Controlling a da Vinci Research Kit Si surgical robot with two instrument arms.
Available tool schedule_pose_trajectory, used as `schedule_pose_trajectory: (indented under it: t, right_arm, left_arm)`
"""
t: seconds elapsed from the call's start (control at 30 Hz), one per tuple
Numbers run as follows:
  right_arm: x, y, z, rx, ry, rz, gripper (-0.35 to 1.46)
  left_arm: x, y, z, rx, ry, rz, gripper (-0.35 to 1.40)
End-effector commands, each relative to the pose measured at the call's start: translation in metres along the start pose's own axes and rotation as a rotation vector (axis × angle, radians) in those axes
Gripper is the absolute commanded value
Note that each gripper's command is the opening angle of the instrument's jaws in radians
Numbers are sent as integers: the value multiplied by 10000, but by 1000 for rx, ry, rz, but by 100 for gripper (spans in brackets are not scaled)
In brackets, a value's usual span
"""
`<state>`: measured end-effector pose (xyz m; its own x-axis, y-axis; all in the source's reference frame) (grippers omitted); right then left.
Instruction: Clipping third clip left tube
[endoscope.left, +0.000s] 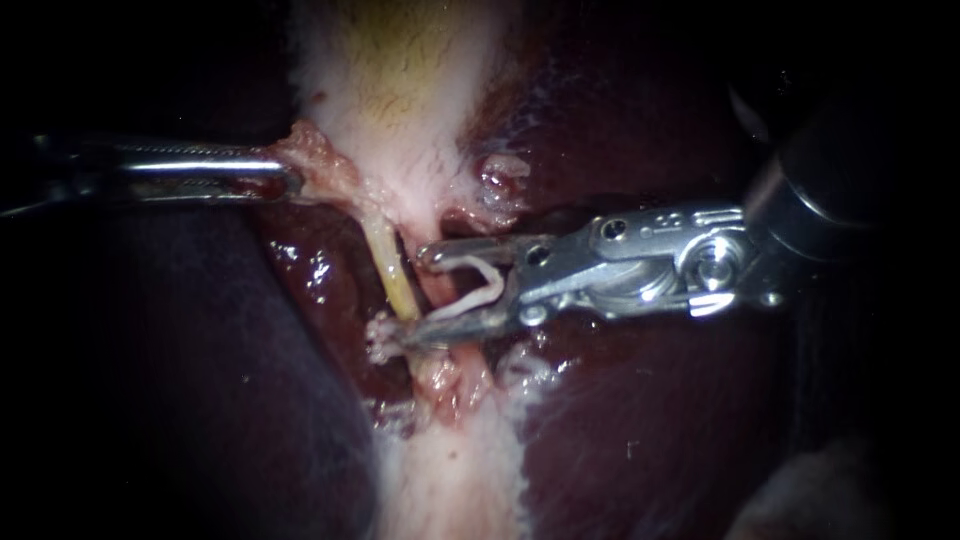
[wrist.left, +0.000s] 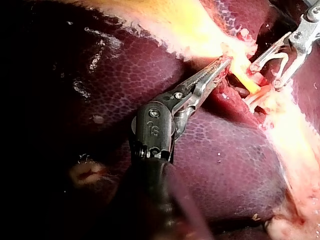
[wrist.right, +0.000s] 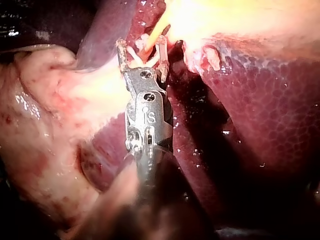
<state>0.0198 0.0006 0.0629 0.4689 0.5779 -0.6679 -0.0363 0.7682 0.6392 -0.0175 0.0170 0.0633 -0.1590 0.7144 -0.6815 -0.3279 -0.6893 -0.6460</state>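
Endoscope view: right instrument (endoscope.left: 425, 295), from 3 o'clock, holds a white clip (endoscope.left: 480, 290) between wide-spread jaws astride the yellow tube (endoscope.left: 390, 268). Left instrument (endoscope.left: 288, 182), from 9 o'clock, has its jaws clamped on pale tissue (endoscope.left: 318, 160).

1. The left instrument (endoscope.left: 290, 182) comes in level from the left, shaft straight; its jaws lie pressed together on a fold of tissue (endoscope.left: 320, 160);
2. The right instrument (endoscope.left: 428, 292) reaches in from the right, wrist nearly level; its jaws stand wide apart, a white clip (endoscope.left: 487, 288) seated between them, touching both.
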Motion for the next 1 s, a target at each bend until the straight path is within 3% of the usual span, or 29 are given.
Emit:
schedule_pose_trajectory:
  t: [0.03, 0.33, 0.7, 0.83, 1.0]
  right_arm:
    - [-2, 2, 2, 3, -2, -2, 50]
    - [-13, 20, 15, -4, -1, 12, 50]
    - [-12, 36, 21, -12, 1, 16, 50]
    - [-5, 38, 33, 0, 34, 47, 50]
    - [3, 40, 47, 59, 71, 69, 50]
  left_arm:
    - [0, 0, 0, 0, 0, 0, -35]
    - [0, 0, 0, 0, 0, 0, -35]
    - [-1, 0, 0, 0, 0, 0, -35]
    - [-1, 0, 0, 0, 0, 0, -35]
    - [-1, 0, 0, 0, 0, 0, -35]
